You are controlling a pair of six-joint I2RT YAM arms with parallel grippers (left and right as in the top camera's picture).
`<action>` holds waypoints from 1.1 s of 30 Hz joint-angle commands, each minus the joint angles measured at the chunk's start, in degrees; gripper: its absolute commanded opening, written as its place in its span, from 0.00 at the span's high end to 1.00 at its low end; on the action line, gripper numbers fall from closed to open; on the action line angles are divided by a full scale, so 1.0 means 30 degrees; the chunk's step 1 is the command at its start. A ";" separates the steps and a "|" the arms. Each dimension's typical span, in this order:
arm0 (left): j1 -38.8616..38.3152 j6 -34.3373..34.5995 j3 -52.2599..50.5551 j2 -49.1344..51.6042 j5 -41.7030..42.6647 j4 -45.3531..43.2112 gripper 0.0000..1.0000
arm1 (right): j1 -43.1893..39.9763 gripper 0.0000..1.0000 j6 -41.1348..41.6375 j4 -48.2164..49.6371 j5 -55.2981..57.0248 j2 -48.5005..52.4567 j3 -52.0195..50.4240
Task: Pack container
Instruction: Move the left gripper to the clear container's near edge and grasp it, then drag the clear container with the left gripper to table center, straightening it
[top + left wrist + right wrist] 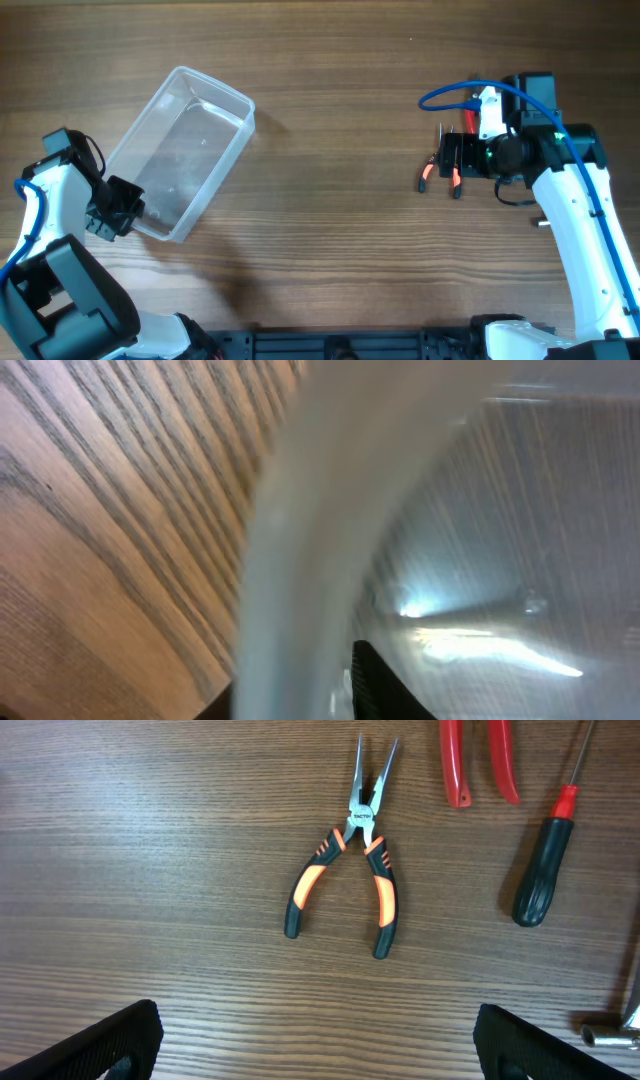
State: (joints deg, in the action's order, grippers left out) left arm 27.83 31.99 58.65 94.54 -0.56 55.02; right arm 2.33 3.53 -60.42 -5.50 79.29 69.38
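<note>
1. The container (214, 85) lies flat on the bench (330, 260) near the left edge, its long sides running slantwise from the near-left toward the far middle. We see nothing inside it: through its clear base only wood grain shows.
2. The left gripper (118, 205) sits at the container's near short end. In the left wrist view the rim fills the frame, blurred, with 1 dark finger (385, 685) on the inner side of the wall. The other finger is barely in sight, but this pincer is closing on the wall.
3. The right gripper (320, 1060) hangs near the right edge, well apart from the container. Its 2 fingers are spread wide at the lower corners of the wrist view, and it has hold of nothing.
4. Under it lie the needle-nose pliers (345, 870) with orange and black handles, handles parted, flat on the wood. Beside them, toward the right edge, are a red-handled tool (478, 760), a screwdriver and a hammer.
5. We judge the packing not yet begun: 0 tools are in the container, and all 4 we can make out rest on the bench. What is left is each pick, the carry across the bench, and the drop.
</note>
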 commanded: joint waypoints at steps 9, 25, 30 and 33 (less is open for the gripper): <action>0.0138 -0.0080 -0.0153 0.0087 -0.0051 -0.0102 0.96 | 0.0058 0.00 -0.0175 -0.0015 0.0350 -0.0036 0.0452; -0.3191 -0.5421 0.1333 -0.2164 0.3555 -0.0816 0.96 | 0.0007 0.00 0.2754 0.0226 0.2827 -0.0532 0.1158; -0.6710 -0.6623 0.1457 -0.3060 0.4058 -0.1523 0.96 | -0.0415 0.00 0.3410 0.0160 0.3949 -0.1355 0.2776; -0.8801 -0.7162 0.1457 -0.3082 0.4044 -0.1654 0.96 | -0.0838 0.00 0.3898 0.0146 0.4342 -0.2011 0.3271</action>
State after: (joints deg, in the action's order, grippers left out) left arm 7.64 15.20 61.58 86.89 8.43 50.48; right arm 1.17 11.62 -60.14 3.33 76.66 76.09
